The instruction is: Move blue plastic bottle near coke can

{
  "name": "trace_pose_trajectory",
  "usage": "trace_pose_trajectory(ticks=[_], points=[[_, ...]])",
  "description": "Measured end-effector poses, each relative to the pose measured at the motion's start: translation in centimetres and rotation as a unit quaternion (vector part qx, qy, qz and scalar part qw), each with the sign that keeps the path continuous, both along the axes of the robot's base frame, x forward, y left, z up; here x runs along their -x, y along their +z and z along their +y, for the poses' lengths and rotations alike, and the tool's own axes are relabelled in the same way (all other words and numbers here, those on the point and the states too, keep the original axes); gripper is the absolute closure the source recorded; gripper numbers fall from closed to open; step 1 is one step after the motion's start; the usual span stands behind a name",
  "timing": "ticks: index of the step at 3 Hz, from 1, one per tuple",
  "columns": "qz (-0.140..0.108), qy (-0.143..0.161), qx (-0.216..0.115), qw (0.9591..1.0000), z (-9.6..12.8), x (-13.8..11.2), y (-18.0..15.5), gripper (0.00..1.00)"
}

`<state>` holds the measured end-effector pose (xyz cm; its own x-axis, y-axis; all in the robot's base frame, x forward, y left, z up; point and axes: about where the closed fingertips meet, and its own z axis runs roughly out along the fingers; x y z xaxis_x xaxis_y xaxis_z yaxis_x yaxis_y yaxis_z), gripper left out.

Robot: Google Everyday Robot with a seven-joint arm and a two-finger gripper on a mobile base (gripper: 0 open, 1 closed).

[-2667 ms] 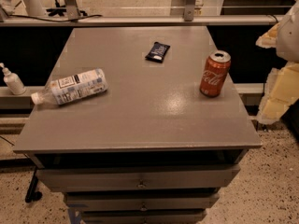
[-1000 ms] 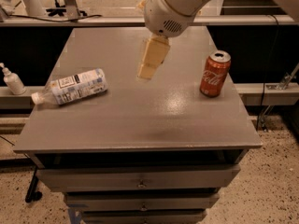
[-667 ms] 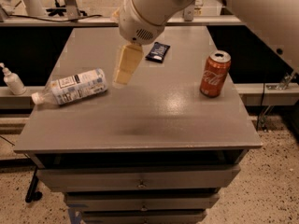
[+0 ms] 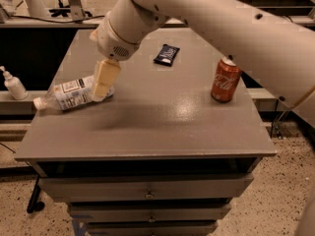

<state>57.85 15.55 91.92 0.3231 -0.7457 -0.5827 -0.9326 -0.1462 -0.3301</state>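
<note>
The big white arm reaches in from the top right, over the grey worktop (image 4: 172,124). Its end effector (image 4: 102,88) hangs down at the left side of the worktop, right in front of the blue plastic bottle (image 4: 66,94). The end effector is spread apart, but I cannot tell if it touches the bottle.

The bottle lies on its side near the left edge, with its white cap pointing left. The coke can (image 4: 225,80) stands up on the right side, far from the bottle. A flat dark packet (image 4: 166,54) lies near the back, between them. A small white pump bottle (image 4: 14,85) stands off the worktop, to the left.
</note>
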Motion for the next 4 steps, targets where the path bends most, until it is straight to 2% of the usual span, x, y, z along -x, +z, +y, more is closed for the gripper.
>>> trace_pose_trajectory(ticks=[1,2,3,4], points=[[0.017,0.011,-0.006,0.9998,2.0,-1.0,-1.9,0.00],[0.034,0.017,-0.004,0.9993,3.0,-1.5,-4.0,0.00],[0.039,0.018,-0.005,0.9991,3.2,-2.0,-4.9,0.18],[0.041,0.015,-0.005,0.9991,3.0,-2.3,-5.4,0.41]])
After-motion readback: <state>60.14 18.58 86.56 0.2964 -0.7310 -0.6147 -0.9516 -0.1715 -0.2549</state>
